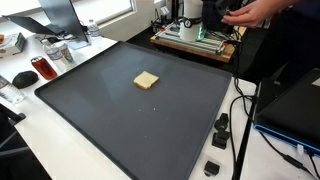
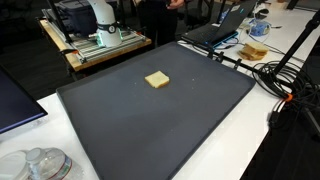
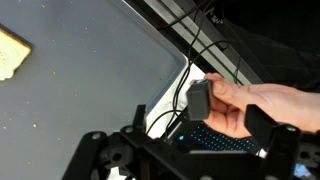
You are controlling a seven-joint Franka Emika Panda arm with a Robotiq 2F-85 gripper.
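My gripper (image 3: 230, 112) is open and hangs over the table's edge, beside the dark mat (image 3: 90, 70). A person's hand (image 3: 245, 100) lies between its two dark fingers and holds a small dark block. A small square slice of toasted bread (image 1: 146, 81) lies flat near the middle of the mat (image 1: 120, 120); it also shows in the other exterior view (image 2: 156, 80) and at the left edge of the wrist view (image 3: 10, 52). The gripper is far from the bread, at the back by the robot's base (image 1: 213, 18), where the person's arm (image 1: 255, 12) reaches in.
Black cables (image 3: 195, 45) run along the mat's edge, and a lit keyboard (image 3: 215, 138) lies below the gripper. A laptop (image 2: 215, 30) and more cables (image 2: 275, 75) sit beside the mat. Cups and clutter (image 1: 45, 60) stand at one corner, plugs (image 1: 220, 128) at another.
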